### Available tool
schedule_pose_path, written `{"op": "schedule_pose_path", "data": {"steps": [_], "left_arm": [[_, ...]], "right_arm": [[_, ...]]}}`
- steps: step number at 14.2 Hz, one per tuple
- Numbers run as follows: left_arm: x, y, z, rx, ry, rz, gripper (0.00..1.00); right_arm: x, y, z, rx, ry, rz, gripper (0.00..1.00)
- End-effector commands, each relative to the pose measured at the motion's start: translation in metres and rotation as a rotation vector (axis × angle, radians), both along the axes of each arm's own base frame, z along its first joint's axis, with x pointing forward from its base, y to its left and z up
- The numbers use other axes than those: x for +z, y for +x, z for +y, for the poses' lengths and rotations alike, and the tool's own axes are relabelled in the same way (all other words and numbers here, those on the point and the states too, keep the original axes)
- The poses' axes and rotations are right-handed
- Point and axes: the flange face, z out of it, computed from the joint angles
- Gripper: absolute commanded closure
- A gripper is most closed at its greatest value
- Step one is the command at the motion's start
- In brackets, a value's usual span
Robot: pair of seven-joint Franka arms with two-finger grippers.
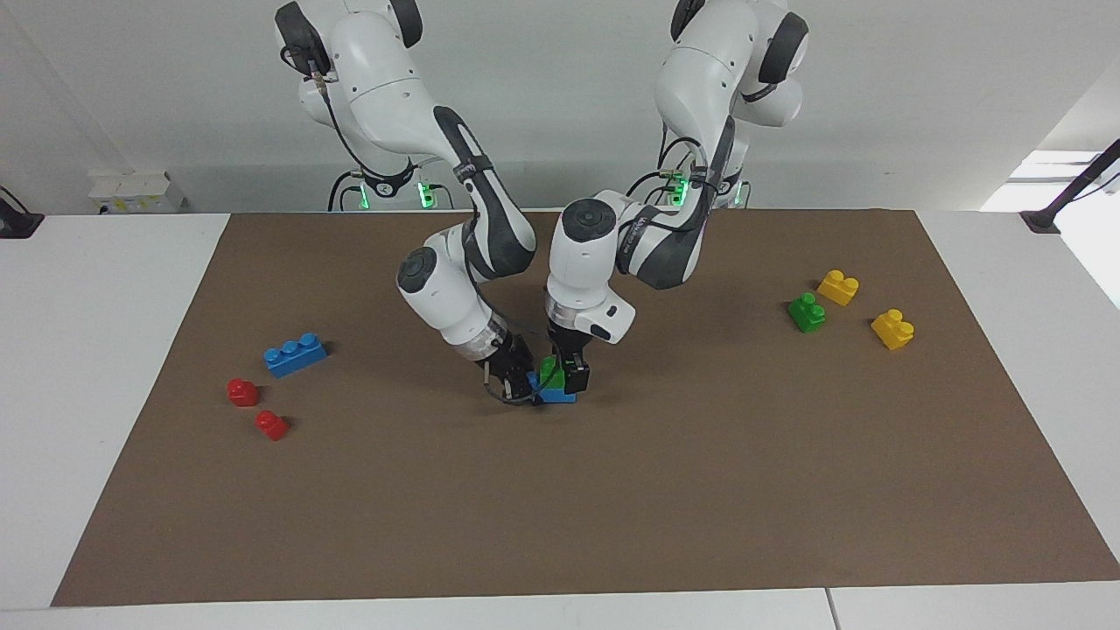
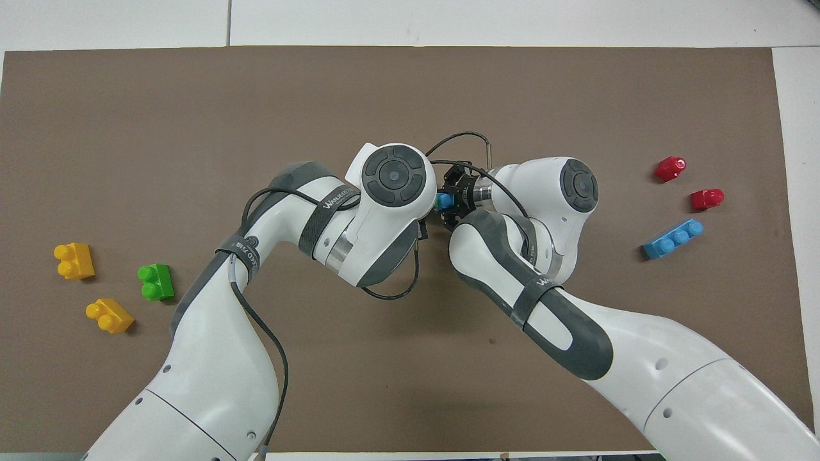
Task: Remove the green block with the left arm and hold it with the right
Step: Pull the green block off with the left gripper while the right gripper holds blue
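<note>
Pinning the blue brick (image 1: pixel 556 396) at the middle of the surface (image 1: pixel 700 490) with the right arm's fingers (image 1: pixel 522 385) clamped on its end, straddling the green block (image 1: pixel 551 371) stacked on it with the left arm's fingers (image 1: pixel 576 376), grip impossible to tell, and next, probably, squeezing firmly and pulling straight up.

Glossy plastic green block (image 1: pixel 551 371), matt brown mat (image 1: pixel 612 490), smooth white arm shells (image 1: pixel 385 79)

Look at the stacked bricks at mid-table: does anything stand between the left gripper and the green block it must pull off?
Nothing visible does. The left gripper is already down around the green block, which sits on the blue brick. The right gripper is shut on that brick's end, toward the right arm's side.
</note>
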Motion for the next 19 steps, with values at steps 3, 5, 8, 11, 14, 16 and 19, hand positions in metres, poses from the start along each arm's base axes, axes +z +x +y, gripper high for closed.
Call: {"op": "schedule_pose_path", "data": {"steps": [3, 5, 8, 11, 14, 16, 19], "left_arm": [[-0.002, -0.004, -0.001, 0.004, 0.018, -0.016, 1.0], [0.004, -0.004, 0.003, 0.007, 0.019, -0.017, 1.0], [0.033, -0.004, 0.016, 0.014, 0.024, -0.026, 1.0], [0.072, -0.006, 0.044, 0.043, 0.017, -0.051, 1.0], [0.102, -0.011, 0.074, 0.044, 0.04, -0.049, 1.0], [0.122, -0.007, 0.099, 0.015, 0.061, -0.042, 1.0], [0.136, 0.005, 0.139, -0.069, 0.095, -0.021, 1.0]], "right_arm": [[-0.009, -0.003, -0.004, 0.011, -0.002, -0.016, 1.0], [-0.009, -0.003, -0.004, 0.011, -0.002, -0.016, 1.0], [-0.011, -0.004, -0.007, 0.002, -0.008, -0.026, 1.0], [-0.011, -0.004, -0.007, 0.003, -0.008, -0.026, 1.0], [-0.007, -0.001, -0.01, 0.006, -0.003, -0.021, 1.0], [0.0, 0.004, -0.013, 0.049, 0.0, -0.035, 1.0], [0.022, 0.025, -0.038, 0.104, 0.028, -0.011, 1.0]]}}
